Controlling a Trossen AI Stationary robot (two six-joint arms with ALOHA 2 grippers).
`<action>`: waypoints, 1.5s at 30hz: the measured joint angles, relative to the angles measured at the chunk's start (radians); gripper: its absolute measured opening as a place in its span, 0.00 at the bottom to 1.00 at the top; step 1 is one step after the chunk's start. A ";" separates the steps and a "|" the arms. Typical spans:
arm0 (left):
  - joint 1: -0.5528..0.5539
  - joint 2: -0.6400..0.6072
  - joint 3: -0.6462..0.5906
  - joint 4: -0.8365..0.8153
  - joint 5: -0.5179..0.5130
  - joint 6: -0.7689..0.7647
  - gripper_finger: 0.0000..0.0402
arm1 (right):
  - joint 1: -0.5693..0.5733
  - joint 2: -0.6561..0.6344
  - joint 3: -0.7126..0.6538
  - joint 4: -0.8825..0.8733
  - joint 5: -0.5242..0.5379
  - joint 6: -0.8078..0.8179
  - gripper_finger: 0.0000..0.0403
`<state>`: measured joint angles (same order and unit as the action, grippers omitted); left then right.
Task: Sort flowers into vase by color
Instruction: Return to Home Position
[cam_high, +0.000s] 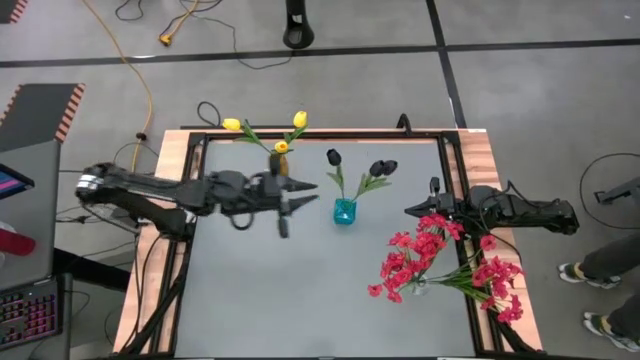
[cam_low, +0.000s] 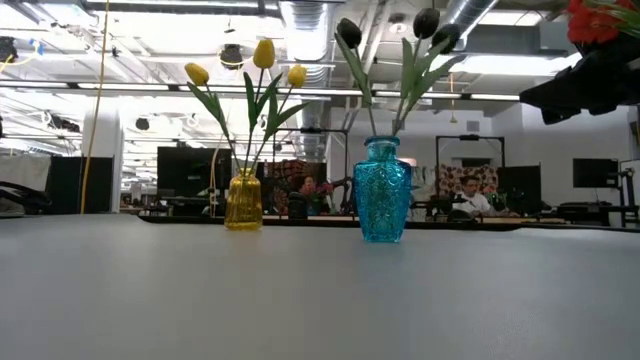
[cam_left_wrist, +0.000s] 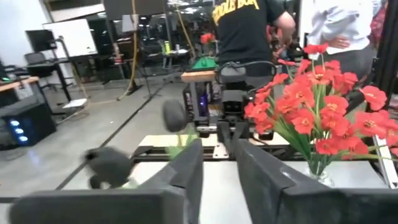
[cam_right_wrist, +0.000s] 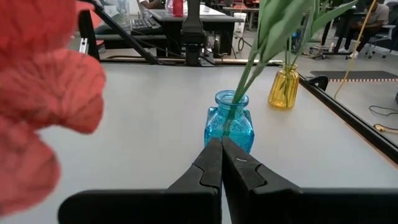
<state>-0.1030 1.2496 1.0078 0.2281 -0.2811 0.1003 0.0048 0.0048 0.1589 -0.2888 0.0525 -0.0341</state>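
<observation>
Three yellow tulips (cam_high: 299, 120) stand in a yellow vase (cam_high: 281, 160), which also shows in the low view (cam_low: 243, 200). Black tulips (cam_high: 383, 168) stand in a blue vase (cam_high: 344, 211), seen close in the right wrist view (cam_right_wrist: 228, 127). Sprays of red blossoms (cam_high: 420, 255) stand in a clear vase (cam_left_wrist: 317, 171) at the right. My left gripper (cam_high: 300, 196) is open and empty just left of the blue vase; its fingers show apart in the left wrist view (cam_left_wrist: 217, 168). My right gripper (cam_high: 415, 210) is shut and empty, right of the blue vase, pointing at it (cam_right_wrist: 221, 162).
The red sprays spread over the table's right part and past its right rail (cam_high: 500, 290), close under my right arm (cam_high: 520, 210). The grey tabletop (cam_high: 280, 300) lies bare toward the near edge. People stand beyond the table (cam_left_wrist: 242, 31).
</observation>
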 joint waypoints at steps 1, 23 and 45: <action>-0.005 -0.037 -0.014 -0.022 -0.012 0.003 0.19 | 0.000 0.000 0.000 -0.004 0.000 0.000 0.08; 0.094 -0.709 -0.806 0.197 -0.032 -0.125 0.00 | 0.000 0.000 0.000 -0.047 -0.002 0.038 0.08; 0.212 -1.049 -0.998 0.181 0.068 -0.051 0.00 | 0.000 -0.002 0.000 -0.030 -0.004 0.063 0.08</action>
<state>0.1089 0.2011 0.0101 0.4093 -0.2135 0.0496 0.0048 0.0032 0.1589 -0.3183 0.0483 0.0292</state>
